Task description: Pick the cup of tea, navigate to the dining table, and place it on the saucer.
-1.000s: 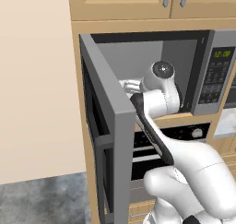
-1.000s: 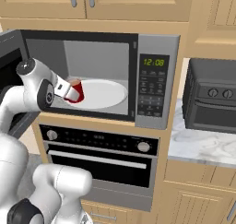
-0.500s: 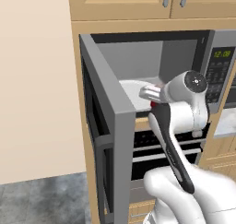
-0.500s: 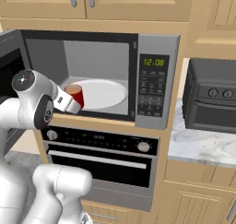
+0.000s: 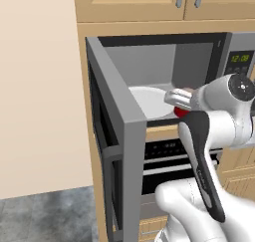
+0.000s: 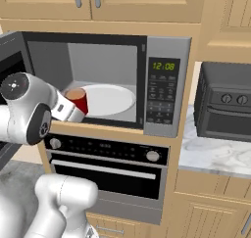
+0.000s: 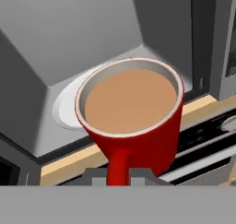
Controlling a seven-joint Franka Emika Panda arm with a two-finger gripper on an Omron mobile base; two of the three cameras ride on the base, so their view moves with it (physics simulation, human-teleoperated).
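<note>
The cup of tea (image 7: 138,126) is a glossy red mug full of brown tea. My gripper (image 7: 119,173) is shut on its handle, which points down toward the hand. In the right base view the cup (image 6: 78,100) hangs at the front lip of the open microwave, with the gripper (image 6: 72,108) just left of it. From the left base view a red patch of the cup (image 5: 183,112) shows behind the gripper (image 5: 178,102). The cup stays upright. The dining table and the saucer are out of view.
The microwave door (image 5: 117,136) stands swung open on the left. A white turntable plate (image 6: 112,99) lies inside the microwave. Below is a built-in oven (image 6: 105,166). A dark toaster oven (image 6: 225,107) stands on the marble counter (image 6: 215,156) to the right.
The arm has drawn back out of the microwave, carrying the cup from over the turntable plate to the front edge of the opening.
</note>
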